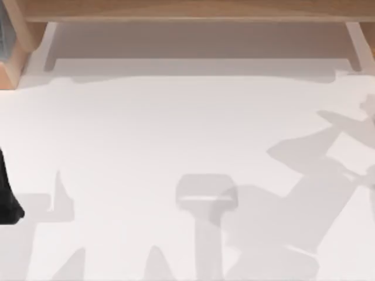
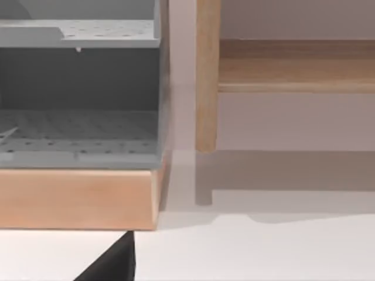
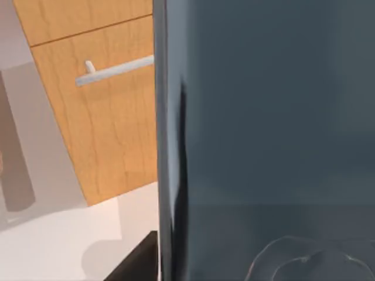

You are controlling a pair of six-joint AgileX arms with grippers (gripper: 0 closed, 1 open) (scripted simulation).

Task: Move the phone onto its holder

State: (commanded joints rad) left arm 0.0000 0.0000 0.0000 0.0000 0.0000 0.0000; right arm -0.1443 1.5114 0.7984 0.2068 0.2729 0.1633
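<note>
The phone point(image 3: 263, 129) is seen upright in the right wrist view, close to the camera, its dark grey-blue face beside a wooden cabinet door point(image 3: 99, 117) with a bar handle point(image 3: 114, 71). A dark part of the left arm point(image 1: 7, 196) is located at the white table's point(image 1: 176, 129) left edge — grip state of either arm cannot be told.

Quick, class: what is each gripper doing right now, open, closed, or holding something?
Left gripper: cannot be told.
Right gripper: cannot be told; the phone looms close before its wrist camera.
</note>
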